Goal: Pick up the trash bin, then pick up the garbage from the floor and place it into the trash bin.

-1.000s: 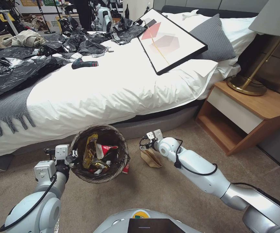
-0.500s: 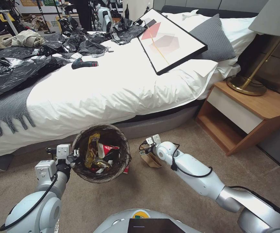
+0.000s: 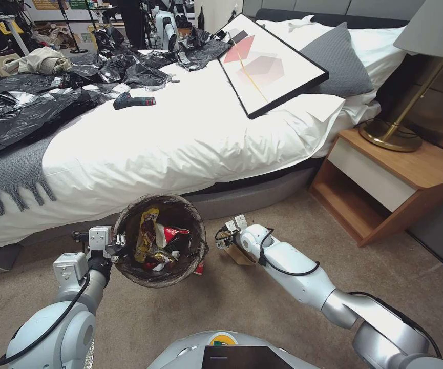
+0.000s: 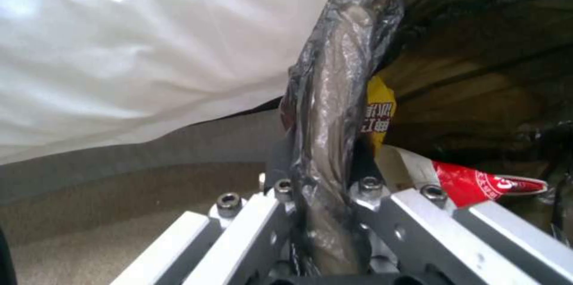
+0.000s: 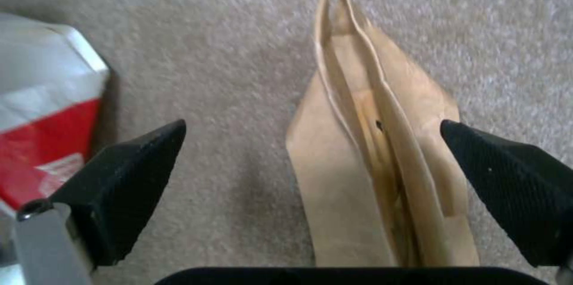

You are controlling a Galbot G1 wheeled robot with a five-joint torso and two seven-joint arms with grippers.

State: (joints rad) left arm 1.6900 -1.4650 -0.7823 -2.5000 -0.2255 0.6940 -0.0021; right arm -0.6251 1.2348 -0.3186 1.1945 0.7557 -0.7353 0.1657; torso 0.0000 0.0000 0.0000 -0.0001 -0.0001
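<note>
I see my left gripper [image 3: 118, 245] clamped on the bag-lined rim of the wrapper-filled bin [image 3: 160, 240], while beside the bin my right gripper [image 5: 313, 164] gapes wide, empty, over a flattened brown bag [image 5: 373, 159] on the carpet [image 3: 241, 302].

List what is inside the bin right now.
The bin, held at its rim by the left gripper, contains a yellow wrapper, a red-and-white wrapper and more crumpled litter. Whatever lies beneath them, down to the bottom, is covered.

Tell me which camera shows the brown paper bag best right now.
The right wrist view: the brown paper bag lies flat on the carpet between the open right claw. The head view shows it mostly hidden by that arm.
</note>
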